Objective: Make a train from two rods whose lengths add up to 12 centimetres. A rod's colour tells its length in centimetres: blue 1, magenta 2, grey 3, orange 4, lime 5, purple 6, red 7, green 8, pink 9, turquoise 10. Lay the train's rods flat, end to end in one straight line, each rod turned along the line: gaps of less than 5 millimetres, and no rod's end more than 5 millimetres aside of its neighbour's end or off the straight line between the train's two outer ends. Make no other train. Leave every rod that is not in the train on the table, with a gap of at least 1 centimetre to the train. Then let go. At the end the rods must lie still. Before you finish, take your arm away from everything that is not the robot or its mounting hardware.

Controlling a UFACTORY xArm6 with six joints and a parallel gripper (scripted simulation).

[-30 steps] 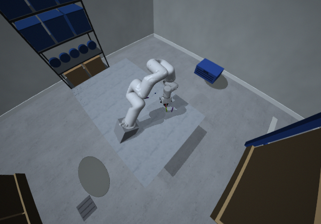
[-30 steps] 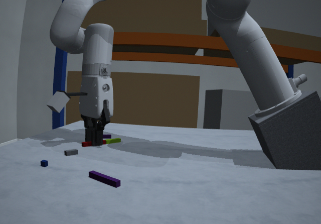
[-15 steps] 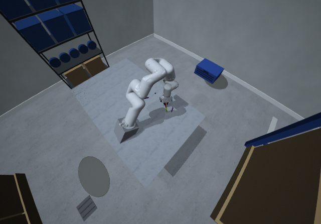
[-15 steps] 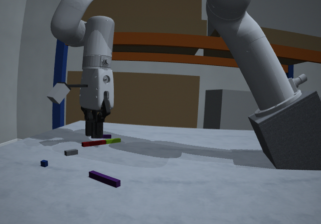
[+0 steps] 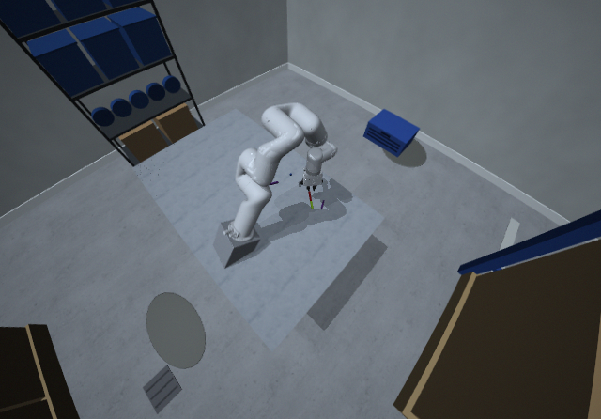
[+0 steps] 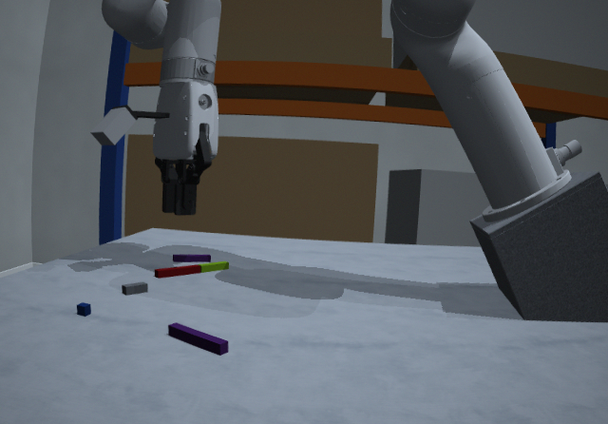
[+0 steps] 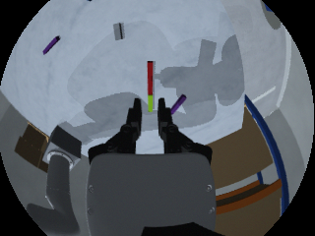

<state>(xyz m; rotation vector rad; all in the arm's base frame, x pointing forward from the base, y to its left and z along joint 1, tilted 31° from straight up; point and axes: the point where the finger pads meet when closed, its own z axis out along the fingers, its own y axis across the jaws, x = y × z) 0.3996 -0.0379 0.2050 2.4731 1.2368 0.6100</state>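
A red rod point(image 6: 178, 270) and a lime rod point(image 6: 214, 265) lie flat on the table, end to end in one line; the wrist view shows the red rod point(image 7: 150, 78) and the lime rod point(image 7: 150, 102) touching. My gripper point(image 6: 179, 210) hangs well above the red rod, slightly open and empty. In the wrist view its fingers frame the lime end from above. A purple rod point(image 6: 191, 258) lies just behind the pair, apart from it. Another purple rod point(image 6: 198, 338), a grey rod point(image 6: 134, 288) and a blue cube point(image 6: 84, 308) lie further forward.
The arm's base block point(image 6: 544, 247) stands at the right of the table. In the top view the gripper point(image 5: 309, 187) is over the rods near the table's middle right. A blue crate point(image 5: 391, 131) sits on the floor by the wall.
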